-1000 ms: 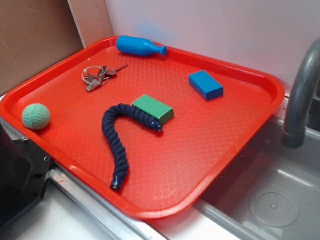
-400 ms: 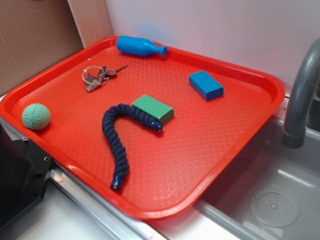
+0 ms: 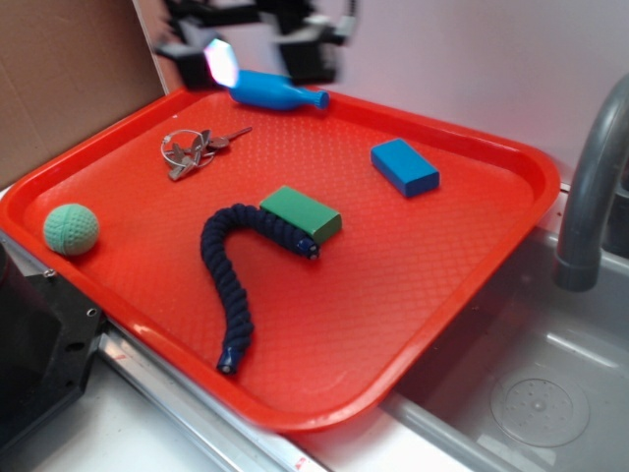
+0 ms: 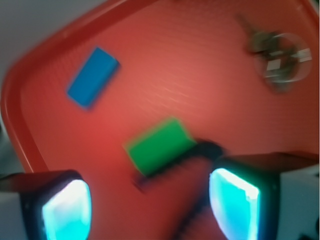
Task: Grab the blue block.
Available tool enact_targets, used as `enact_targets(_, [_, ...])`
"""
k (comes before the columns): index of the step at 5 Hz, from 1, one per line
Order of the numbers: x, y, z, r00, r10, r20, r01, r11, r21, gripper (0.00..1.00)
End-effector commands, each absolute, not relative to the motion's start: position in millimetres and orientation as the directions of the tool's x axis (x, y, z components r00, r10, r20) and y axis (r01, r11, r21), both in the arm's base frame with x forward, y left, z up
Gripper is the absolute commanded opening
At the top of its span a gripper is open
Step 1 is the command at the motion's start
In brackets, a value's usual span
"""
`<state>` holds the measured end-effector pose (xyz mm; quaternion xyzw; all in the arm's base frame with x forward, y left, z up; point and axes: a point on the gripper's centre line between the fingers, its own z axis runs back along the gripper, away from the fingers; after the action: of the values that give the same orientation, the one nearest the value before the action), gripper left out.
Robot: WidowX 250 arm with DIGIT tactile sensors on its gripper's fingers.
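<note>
Red tray [image 3: 511,211] full of small toys, gripper [image 3: 257,47] up over its far edge.

On the tray lie the blue block [image 3: 404,166], a green block [image 3: 301,213], a dark rope [image 3: 238,270], keys [image 3: 192,147], a green ball [image 3: 71,229] and a blue pin toy [image 3: 275,91]. No writing is readable. The blue block sits flat toward the far right, its long axis running diagonally from far-left to near-right. The gripper, blurred, hangs with its fingers [image 4: 234,205] spread wide and nothing between them, well apart from the block.

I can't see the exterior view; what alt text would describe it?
A red tray holds a blue block, green block, navy rope, keys, green ball and blue pin-shaped toy. The blurred claw hovers above the far edge.
</note>
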<state>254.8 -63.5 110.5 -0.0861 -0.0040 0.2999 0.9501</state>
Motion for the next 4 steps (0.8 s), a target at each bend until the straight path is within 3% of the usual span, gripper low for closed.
enact_targets(1, [336.1,-76.1,70.5,0.737,0.675,-0.016,-0.665,0.722,-0.19,1.0])
enact_targets(4, [345.0,-82.8,61.6,0.724,0.69,0.002,-0.679,0.713,-0.172,1.0])
